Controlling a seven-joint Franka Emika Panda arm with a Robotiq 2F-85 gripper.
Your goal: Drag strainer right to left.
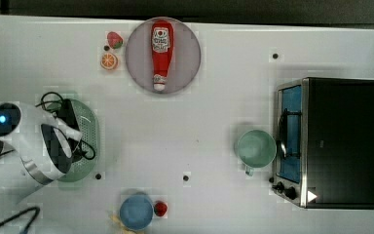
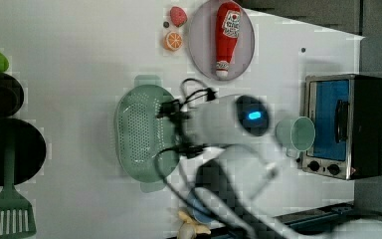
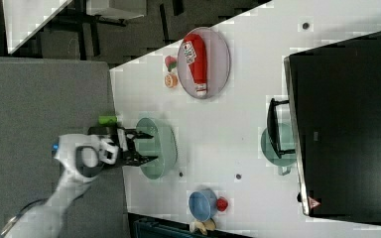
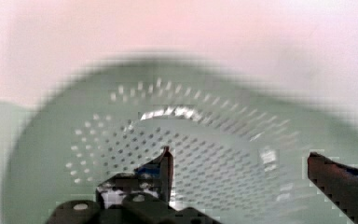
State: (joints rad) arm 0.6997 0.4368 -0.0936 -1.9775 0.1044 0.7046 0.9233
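The strainer [image 4: 191, 154] lies under the parted jaws, seemingly untouched.

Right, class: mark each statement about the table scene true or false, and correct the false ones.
1. The ketchup bottle lies on the round plate. True.
2. The end effector is over the blue bowl. False: it is over the strainer, fingers open.
3. The mint-green cup sits beside the toaster oven. True.
4. The strainer holds an orange slice. False: the slice lies on the table beside the plate.
5. The toy strawberry is inside the cup. False: it lies by the orange slice.
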